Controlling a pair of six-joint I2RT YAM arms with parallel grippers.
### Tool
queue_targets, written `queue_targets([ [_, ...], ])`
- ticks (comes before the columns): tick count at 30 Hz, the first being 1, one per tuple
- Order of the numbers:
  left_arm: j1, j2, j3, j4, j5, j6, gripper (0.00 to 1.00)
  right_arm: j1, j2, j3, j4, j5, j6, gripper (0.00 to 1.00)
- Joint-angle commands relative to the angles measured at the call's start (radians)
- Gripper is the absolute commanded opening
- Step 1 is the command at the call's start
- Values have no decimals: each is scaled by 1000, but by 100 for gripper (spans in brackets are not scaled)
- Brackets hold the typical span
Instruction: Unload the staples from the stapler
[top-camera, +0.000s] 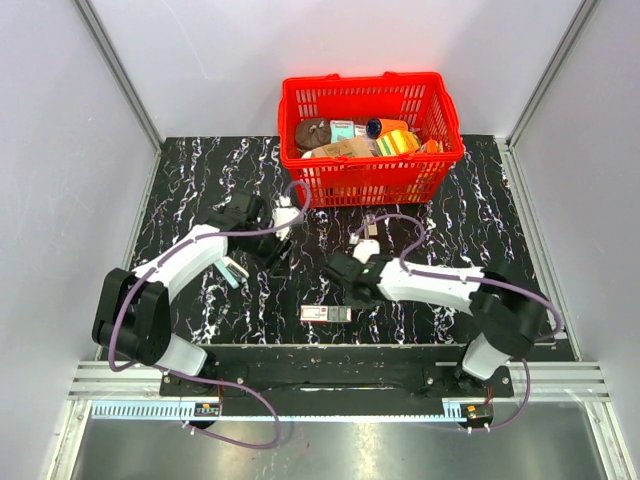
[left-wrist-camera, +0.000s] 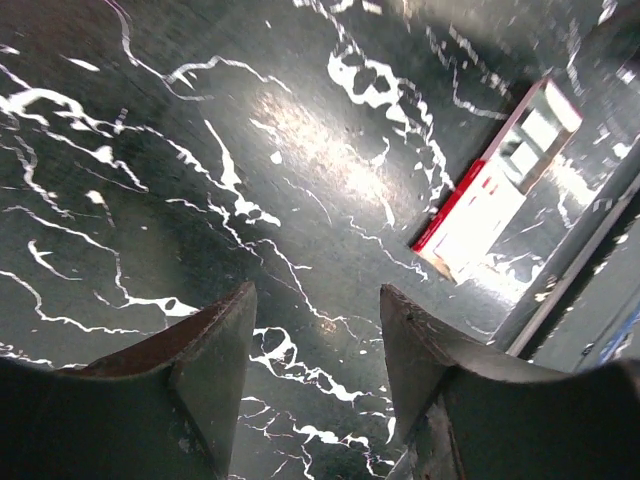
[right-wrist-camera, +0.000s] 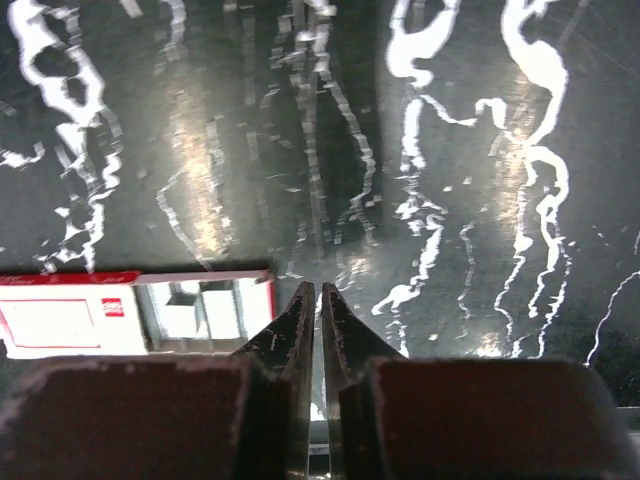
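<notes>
Nearest the arm bases a small red-and-white box (top-camera: 327, 314) lies flat on the black marbled table (top-camera: 200, 180); just beyond it the right gripper (right-wrist-camera: 318, 290) points down at the tabletop, its fingers pressed all but together with nothing between them. A little farther off and to the left, the left gripper (left-wrist-camera: 315, 295) hangs over bare table with its jaws about half apart, also holding nothing. To the left of the left gripper the stapler (top-camera: 364, 232), a slim light teal shape with a pale metal part, lies on the table apart from both grippers, well short of the red basket (top-camera: 370, 182) of odds and ends at the far edge
</notes>
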Motion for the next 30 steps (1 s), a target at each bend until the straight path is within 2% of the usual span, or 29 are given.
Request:
queue_targets([
  [1, -84, -37, -67, 70, -144, 101, 56, -91, -108, -128, 152, -174, 52, 13],
  [9, -193, -16, -145, 127, -247, 170, 56, -231, -197, -357, 452, -455, 113, 18],
  [14, -241, -10, -173, 146, -288, 201, 56, -280, -207, -443, 571, -553, 150, 18],
  [30, -445, -53, -274, 179, -392, 188, 52, -290, -223, -494, 608, -589, 189, 17],
])
